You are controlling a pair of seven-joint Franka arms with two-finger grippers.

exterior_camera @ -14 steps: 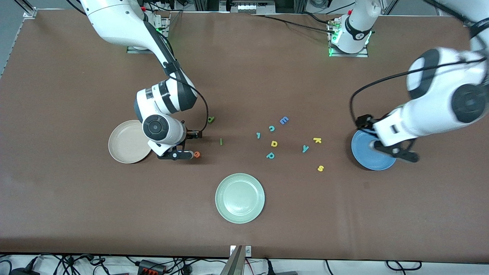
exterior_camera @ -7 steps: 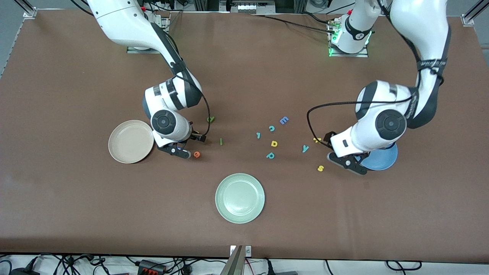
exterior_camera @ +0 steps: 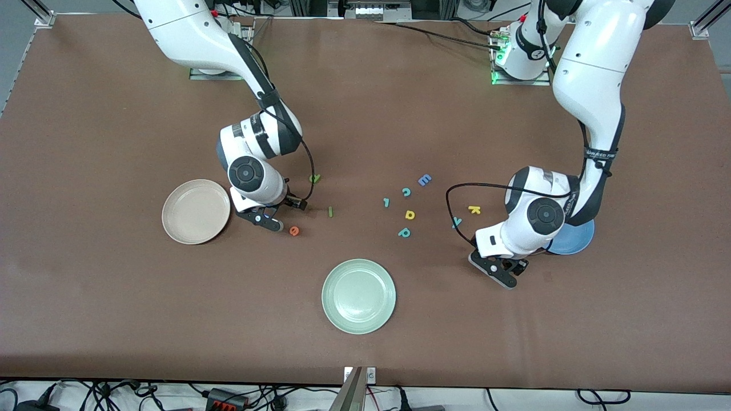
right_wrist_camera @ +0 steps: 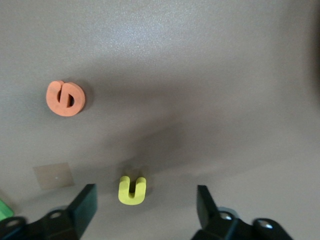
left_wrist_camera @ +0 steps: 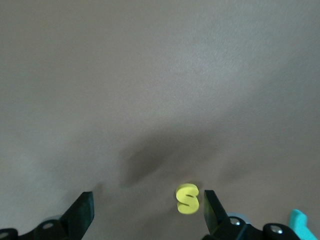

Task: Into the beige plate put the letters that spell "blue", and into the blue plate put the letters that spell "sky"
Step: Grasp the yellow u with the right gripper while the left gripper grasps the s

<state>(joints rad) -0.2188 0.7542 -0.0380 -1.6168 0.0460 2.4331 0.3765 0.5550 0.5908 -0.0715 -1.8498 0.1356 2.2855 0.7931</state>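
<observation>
At three o'clock from the beige plate (exterior_camera: pixel 194 212), the right jaws hang low over the counter (exterior_camera: pixel 114 319), spread wide and gripping nothing. The u (right_wrist_camera: pixel 132 190) lies flat between them, nearer one finger than the other. The left jaws, at nine o'clock from the blue plate (exterior_camera: pixel 577 238), are likewise released. The s (left_wrist_camera: pixel 188 198) lies flat between them, almost against one finger.

Both letters sit off-centre, and I judge that the main risk: the nearer finger would meet the foam first and could shove or tip it, so the pinch catches only an edge and the letter springs out. These pieces are thin and lie flat. Jaws set too high would close on air; set too low, they would scrape the counter.

Still loose are the e (exterior_camera: pixel 293 230) at five o'clock from the right jaws, the l (exterior_camera: pixel 330 212) toward three o'clock, the b (exterior_camera: pixel 314 178) toward two o'clock, and the k (exterior_camera: pixel 474 209) and y (exterior_camera: pixel 456 222) at eleven o'clock from the left jaws. A teal p (exterior_camera: pixel 404 232) near the y could be picked by mistake.

Beige plate and green plate (exterior_camera: pixel 358 295) hold nothing. The blue plate's visible part is bare; the left arm hides the rest.
</observation>
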